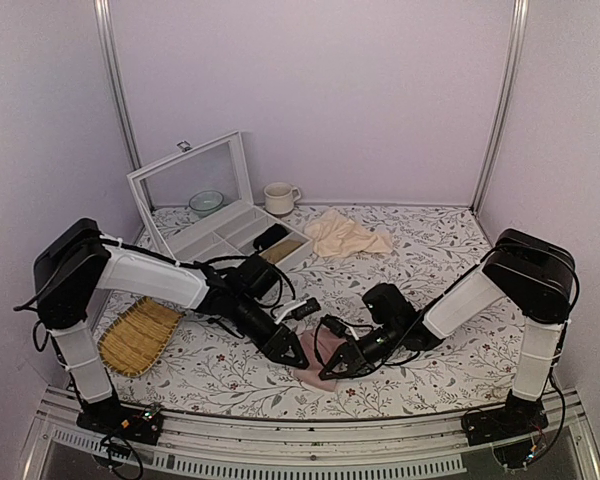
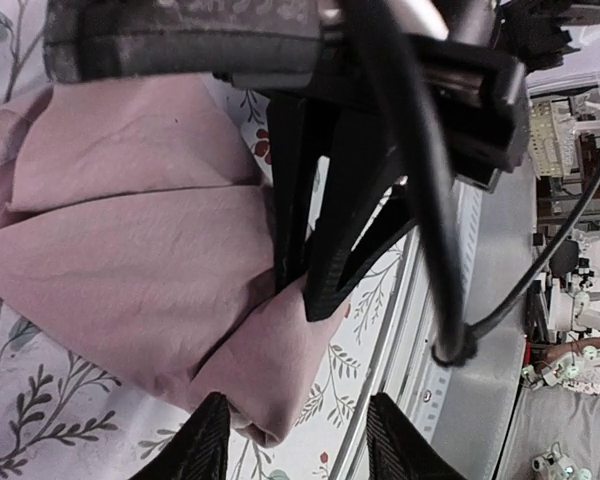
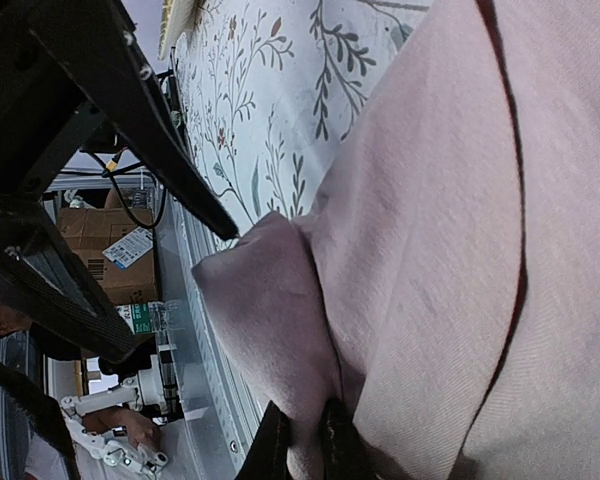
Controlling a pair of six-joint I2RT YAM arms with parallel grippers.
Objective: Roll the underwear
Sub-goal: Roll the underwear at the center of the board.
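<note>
Dusty-pink underwear (image 1: 318,368) (image 2: 130,270) (image 3: 430,250) of soft, matte woven fabric is lying in smooth, rounded folds at 6 o'clock on the table, near its front edge. The right gripper (image 1: 333,368) (image 3: 305,448) is pinching one fold, its black jaws pressed nearly together. The left gripper (image 1: 296,356) (image 2: 302,445), at 9 o'clock of the garment, is standing with jaws spread, a fold's edge lying unclamped between them. A floral-printed tablecloth (image 1: 435,265) is covering the table; pale lilac walls (image 1: 360,90) are enclosing it.
</note>
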